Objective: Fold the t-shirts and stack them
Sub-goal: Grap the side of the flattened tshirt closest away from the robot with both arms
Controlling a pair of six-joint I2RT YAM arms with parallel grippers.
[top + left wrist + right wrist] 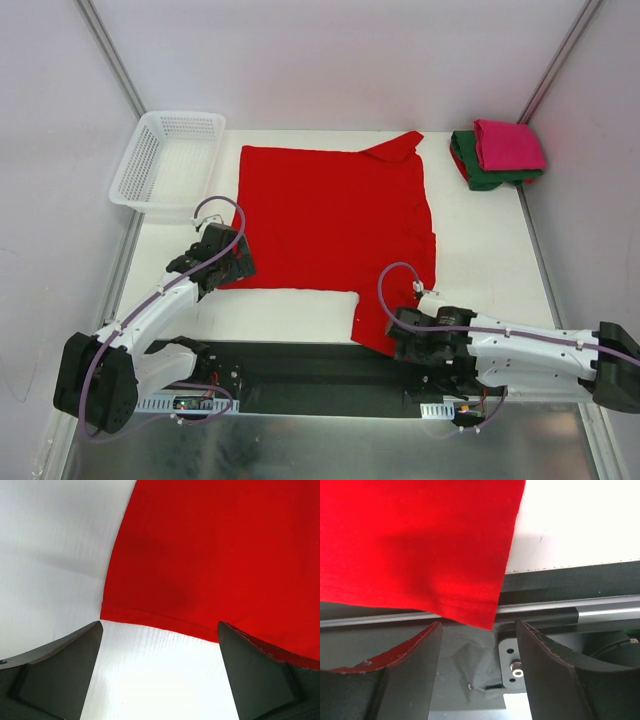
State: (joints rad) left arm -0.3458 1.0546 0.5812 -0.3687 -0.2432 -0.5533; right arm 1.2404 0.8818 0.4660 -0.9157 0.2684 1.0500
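A bright red t-shirt [335, 225] lies spread flat mid-table, one sleeve folded at its far right. Its near-right corner [470, 605] hangs over the table's front edge onto the black base rail. My right gripper [393, 335] [479, 625] is open just short of that corner, with nothing between its fingers. At the shirt's near-left corner [107, 611], my left gripper [238, 266] [160, 626] stands wide open over bare white table, its right finger [250, 665] overlapping the hem. A folded magenta-pink t-shirt [508, 143] rests on a folded dark green one [480, 175] at the back right.
A white mesh basket [165, 165] sits at the back left, close to the red shirt's far-left corner. The black base plate [300, 370] runs along the near edge between the arms. Grey walls close in the table on both sides.
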